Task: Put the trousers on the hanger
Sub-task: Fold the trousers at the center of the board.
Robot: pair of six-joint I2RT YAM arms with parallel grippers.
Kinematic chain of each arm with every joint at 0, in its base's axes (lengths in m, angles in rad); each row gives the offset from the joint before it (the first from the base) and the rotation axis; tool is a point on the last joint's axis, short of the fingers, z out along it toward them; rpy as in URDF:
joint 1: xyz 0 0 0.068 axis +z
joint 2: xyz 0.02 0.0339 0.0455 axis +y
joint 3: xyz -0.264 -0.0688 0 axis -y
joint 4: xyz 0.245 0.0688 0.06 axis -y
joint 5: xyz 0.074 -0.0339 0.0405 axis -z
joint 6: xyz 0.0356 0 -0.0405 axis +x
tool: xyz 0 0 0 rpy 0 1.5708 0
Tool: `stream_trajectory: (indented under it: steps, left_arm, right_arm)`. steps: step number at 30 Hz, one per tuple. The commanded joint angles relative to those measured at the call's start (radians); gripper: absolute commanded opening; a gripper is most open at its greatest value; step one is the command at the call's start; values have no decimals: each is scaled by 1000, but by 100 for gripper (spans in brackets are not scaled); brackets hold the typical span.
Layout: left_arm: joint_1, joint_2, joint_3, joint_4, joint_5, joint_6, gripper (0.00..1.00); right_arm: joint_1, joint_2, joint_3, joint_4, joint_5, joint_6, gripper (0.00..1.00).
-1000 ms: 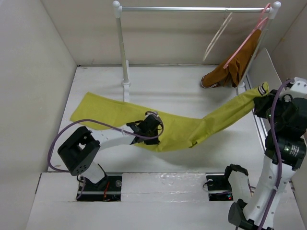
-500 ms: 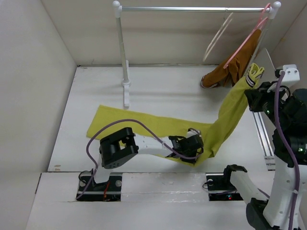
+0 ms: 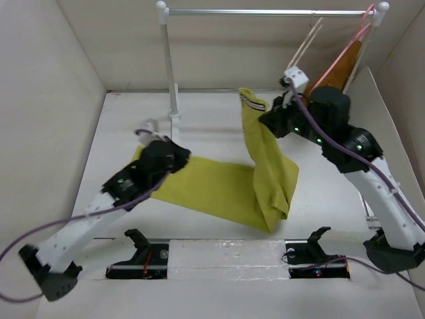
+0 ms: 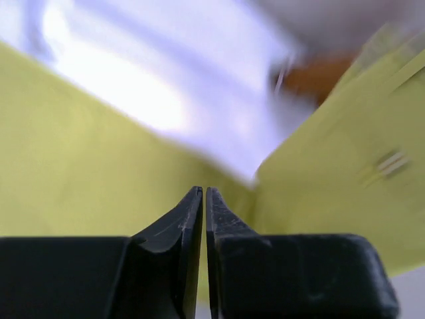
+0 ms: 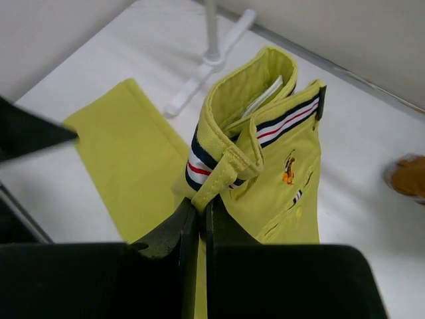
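Our right tool (image 5: 199,207) pinches the trousers (image 5: 279,179) at the waist, lifted off the surface (image 3: 212,113). Our left tool (image 4: 204,194) is closed, and the hanger (image 3: 307,43) is not yet loaded.

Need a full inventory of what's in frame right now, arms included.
trousers: 1, yellow-green with a striped white waistband, legs flat on the table, waist end lifted at centre
cream hanger: 1, cream-white, hanging from the rail, right part
pink hanger: 1, pink, at the rail's right end
brown garment: 1, rust-brown, on the pink hanger
rail: 1, metal on white posts, at the back
table: 1, white, under everything
left arm: 1, black and white, reaching to the trousers' left end
right arm: 1, black and white, raised at right
left pincer: 1, black, shut, over the trousers, no cloth seen between its fingers
right pincer: 1, black, shut on the trousers' waistband
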Motion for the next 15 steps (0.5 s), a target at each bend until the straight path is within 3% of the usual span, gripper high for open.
stream_trajectory:
  steps: [1, 4, 10, 13, 14, 15]
  left_arm:
    - [168, -142, 78, -158, -126, 124, 4]
    - [294, -170, 228, -204, -146, 215, 5]
    - [305, -179, 420, -240, -234, 218, 4]
    - [305, -213, 455, -272, -318, 212, 7]
    - [305, -225, 464, -286, -332, 211, 7]
    - [305, -231, 466, -309, -343, 209, 8]
  right_arm:
    - [142, 83, 127, 217, 139, 5, 0]
    - [248, 257, 218, 275, 153, 8, 0]
    - [441, 727, 529, 339, 124, 27, 0]
    - [496, 965, 665, 372, -48, 87, 43]
    - [496, 1021, 708, 352, -99, 104, 62]
    - [510, 1064, 748, 331, -149, 118, 65]
